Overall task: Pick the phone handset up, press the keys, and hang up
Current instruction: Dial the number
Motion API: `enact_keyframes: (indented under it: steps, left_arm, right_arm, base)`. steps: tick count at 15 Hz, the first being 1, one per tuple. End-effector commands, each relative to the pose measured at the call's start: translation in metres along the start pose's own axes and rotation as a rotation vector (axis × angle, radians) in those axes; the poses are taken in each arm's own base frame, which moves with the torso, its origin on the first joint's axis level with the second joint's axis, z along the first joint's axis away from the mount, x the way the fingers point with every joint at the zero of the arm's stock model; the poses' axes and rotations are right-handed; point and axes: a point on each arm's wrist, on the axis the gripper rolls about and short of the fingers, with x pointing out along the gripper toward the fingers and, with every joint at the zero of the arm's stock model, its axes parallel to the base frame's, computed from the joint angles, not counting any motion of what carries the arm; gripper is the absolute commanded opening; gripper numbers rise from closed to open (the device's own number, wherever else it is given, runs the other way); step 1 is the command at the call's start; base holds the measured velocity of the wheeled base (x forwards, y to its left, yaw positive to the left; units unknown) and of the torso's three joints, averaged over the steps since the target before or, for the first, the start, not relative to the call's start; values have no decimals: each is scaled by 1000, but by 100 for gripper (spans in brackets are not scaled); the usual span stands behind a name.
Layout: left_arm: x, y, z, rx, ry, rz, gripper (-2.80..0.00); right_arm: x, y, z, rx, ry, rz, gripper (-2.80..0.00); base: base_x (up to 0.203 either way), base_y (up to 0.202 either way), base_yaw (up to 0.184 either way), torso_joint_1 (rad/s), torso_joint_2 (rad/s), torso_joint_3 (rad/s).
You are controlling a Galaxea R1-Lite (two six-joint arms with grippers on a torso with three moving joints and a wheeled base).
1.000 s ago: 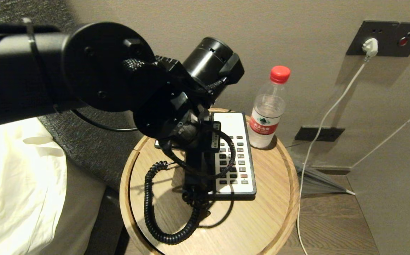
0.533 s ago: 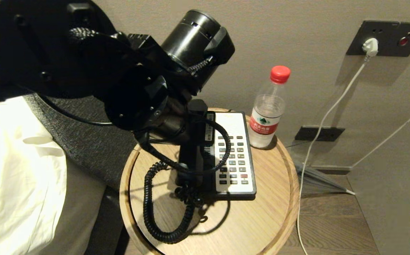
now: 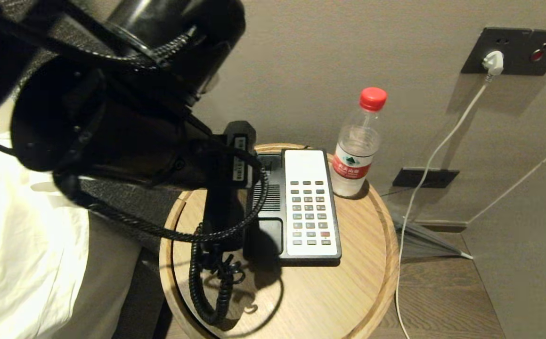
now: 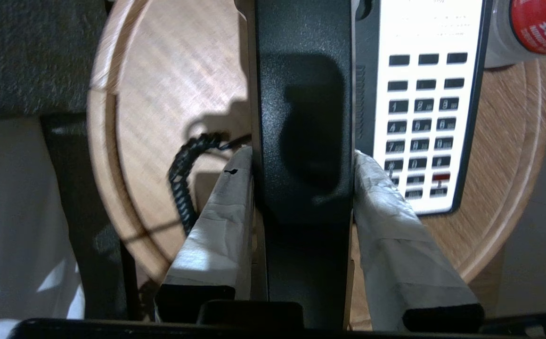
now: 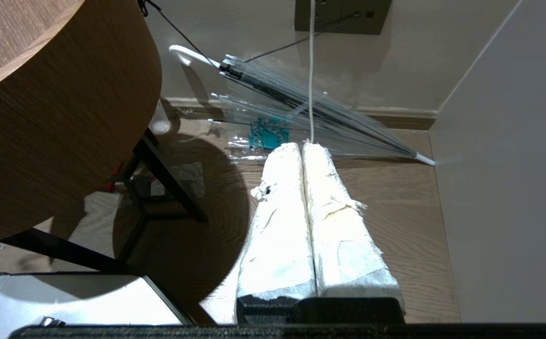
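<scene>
- Black plastic sits clamped between your left gripper (image 4: 303, 157)'s taped fingers (image 4: 386, 202), which are closed on the phone handset (image 4: 303, 117) mid-length; hold that squeeze.
- Raised above the round wooden table (image 3: 348, 292), left of the phone base (image 3: 301, 207), the handset drags its coiled cord (image 3: 202, 282); lift gently so the base isn't tugged.
- Beyond, steer clear of the water bottle (image 3: 357, 146).
- Your right gripper (image 5: 303, 150) hangs closed and empty near the floor.

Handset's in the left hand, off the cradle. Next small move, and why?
Probably shift the handset a little further aside from the phone base. The left hand grips it by both sides, and in the wrist view it hangs beside the keypad, so the keys want clear access.
</scene>
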Motion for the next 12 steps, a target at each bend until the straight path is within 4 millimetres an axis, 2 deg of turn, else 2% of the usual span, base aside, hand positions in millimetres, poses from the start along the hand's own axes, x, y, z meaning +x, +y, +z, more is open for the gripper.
enact_keyframes:
  steps: [1, 5, 10, 12]
  left_arm:
    - [-50, 31, 2, -88, -75, -63, -280]
    - [-113, 76, -10, -365, -56, -290, -280]
    - [-168, 133, -64, -485, 60, -565, -280]
    - [-175, 148, -87, -477, 149, -665, -280]
  right_arm:
    - [0, 0, 0, -1, 1, 0, -280]
    - [0, 0, 0, -1, 0, -1, -280]
    - [0, 0, 0, -1, 0, 0, -280]
    - [0, 0, 0, -1, 2, 0, -280]
  base:
    - [0, 0, 0, 0, 0, 0]
    - [0, 0, 0, 0, 0, 0]
    - [0, 0, 0, 0, 0, 0]
    - [0, 0, 0, 0, 0, 0]
